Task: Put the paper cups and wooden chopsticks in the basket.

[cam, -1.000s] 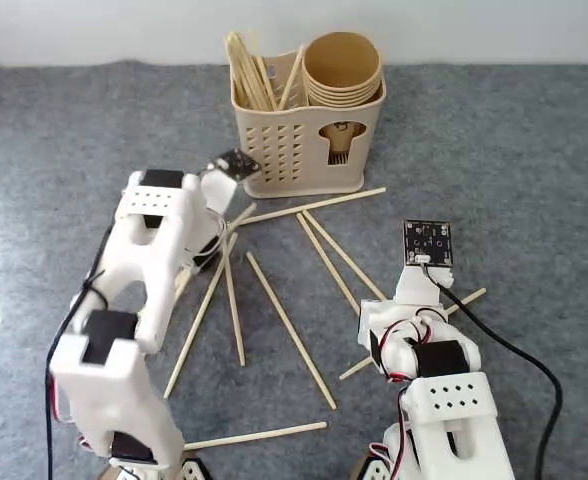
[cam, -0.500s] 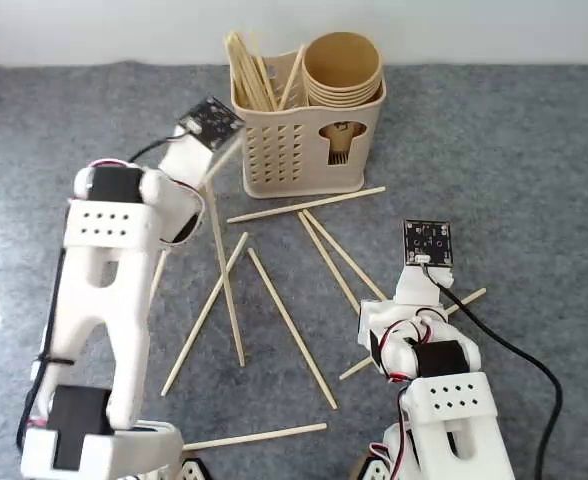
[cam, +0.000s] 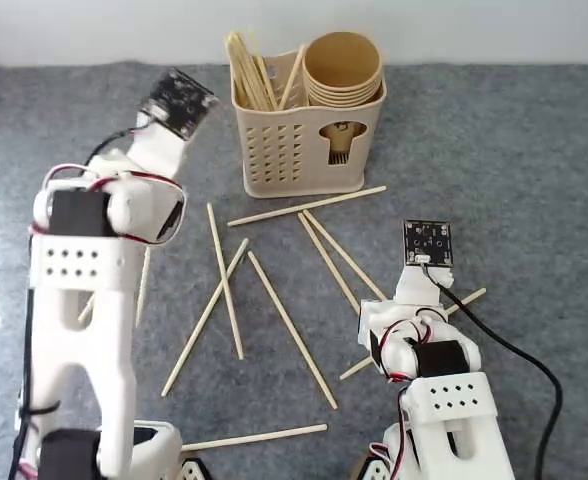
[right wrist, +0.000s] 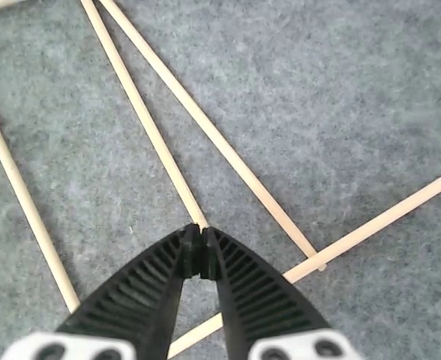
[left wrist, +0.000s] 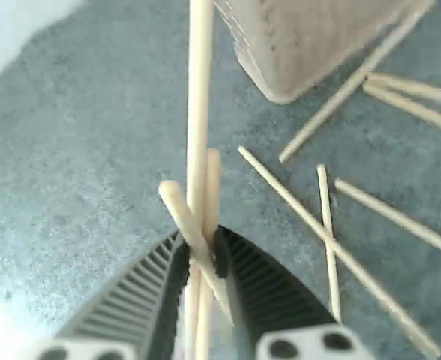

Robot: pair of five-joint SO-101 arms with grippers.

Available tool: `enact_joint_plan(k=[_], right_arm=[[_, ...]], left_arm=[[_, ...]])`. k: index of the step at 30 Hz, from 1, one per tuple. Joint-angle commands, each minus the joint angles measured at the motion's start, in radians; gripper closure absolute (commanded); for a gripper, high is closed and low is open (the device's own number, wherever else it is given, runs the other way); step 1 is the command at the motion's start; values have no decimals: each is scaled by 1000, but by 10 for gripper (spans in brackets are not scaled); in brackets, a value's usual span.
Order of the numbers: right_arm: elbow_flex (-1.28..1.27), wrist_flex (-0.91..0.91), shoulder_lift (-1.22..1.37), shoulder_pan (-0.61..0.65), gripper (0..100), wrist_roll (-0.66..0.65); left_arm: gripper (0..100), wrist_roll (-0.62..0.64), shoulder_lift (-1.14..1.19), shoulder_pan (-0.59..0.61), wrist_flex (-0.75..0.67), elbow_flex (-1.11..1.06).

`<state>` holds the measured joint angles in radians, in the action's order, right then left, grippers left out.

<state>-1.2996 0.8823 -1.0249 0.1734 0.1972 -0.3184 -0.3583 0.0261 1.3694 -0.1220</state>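
My left pincer (left wrist: pixel 202 259), pinching wooden chopsticks (left wrist: pixel 199 90), has swung out to the basket's (cam: pixel 309 150) left; my right pincer (right wrist: pixel 200 253) stays pressed together.

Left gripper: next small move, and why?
Probably swing toward the basket and rise over its open top. The left gripper is shut on a few chopsticks, but it sits beside the basket, not above it, so opening now would likely drop them back on the grey mat.

Beige perforated basket (cam: pixel 296 160) (grey mottled mat (cam: pixel 519 160))
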Motion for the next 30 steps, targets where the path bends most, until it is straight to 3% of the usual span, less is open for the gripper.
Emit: enact_joint_plan(k=[1,7,13,18,30], right_arm=[[6,-15,-12,5,991,-9],[6,-15,-10,5,991,-9],[6,-15,-10,5,991,-9],[6,-15,-10,5,991,-9],[6,-15,-10,5,991,-9]], left_arm=[[986,109,-87,-2,-86,59],[987,282,-118,-2,-229,59],[987,379,-121,-17,-233,64],[987,552,-121,-23,-249,162],[987,968,-87,-43,-733,186]])
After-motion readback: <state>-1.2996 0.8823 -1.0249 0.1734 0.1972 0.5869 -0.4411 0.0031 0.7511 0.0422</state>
